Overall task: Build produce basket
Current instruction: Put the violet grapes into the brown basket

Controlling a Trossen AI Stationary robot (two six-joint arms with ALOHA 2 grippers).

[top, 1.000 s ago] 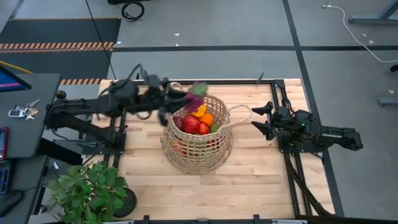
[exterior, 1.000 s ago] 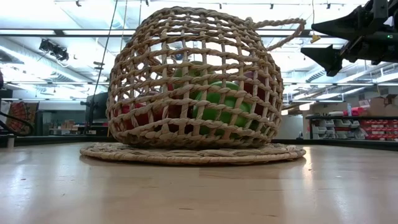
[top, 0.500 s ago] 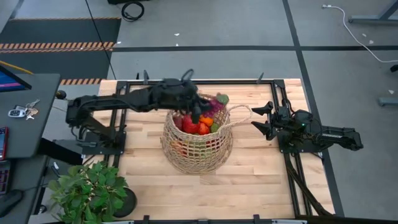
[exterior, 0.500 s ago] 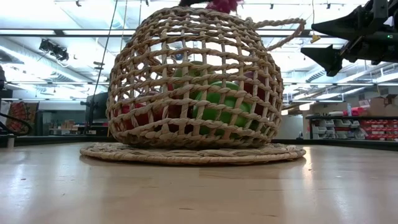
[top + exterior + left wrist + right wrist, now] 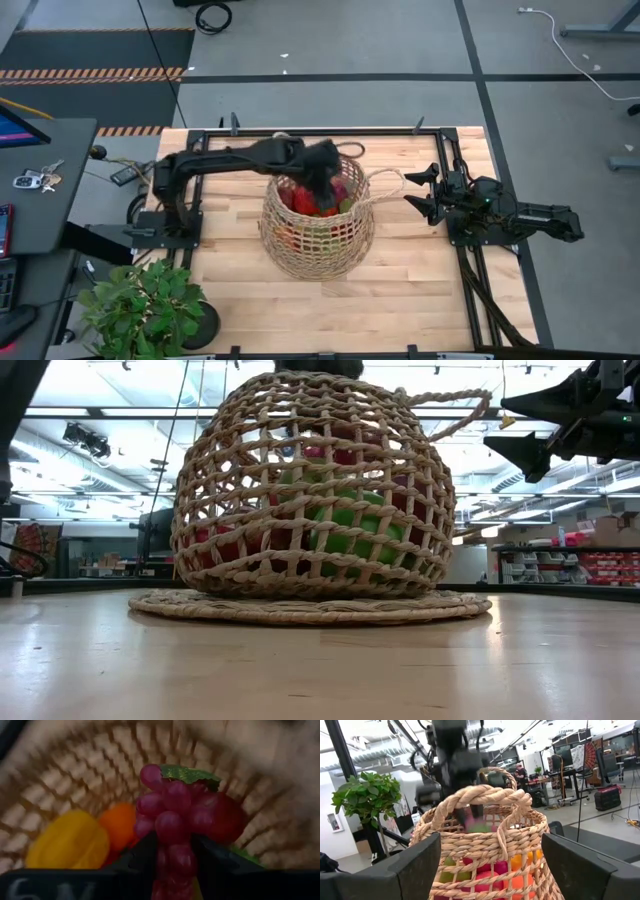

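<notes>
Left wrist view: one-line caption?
Left gripper holds purple grapes inside the basket, above yellow pepper and orange.

— Which colours are seen on the basket (image 5: pixel 318 240)?
— A tan open weave is shown, on a pale striped wooden table (image 5: pixel 420 280) framed in black.
— And inside?
— Purple grapes (image 5: pixel 170 820) with a green leaf (image 5: pixel 187 773) are seen, beside an orange (image 5: pixel 119 822) and a yellow pepper (image 5: pixel 67 842); a green apple (image 5: pixel 350 525) and red fruit (image 5: pixel 225 545) are glimpsed through the weave.
— Anything else?
— Dark green foliage is borne by the potted plant (image 5: pixel 140 305) at the table's near left corner. Both arms are black.
</notes>
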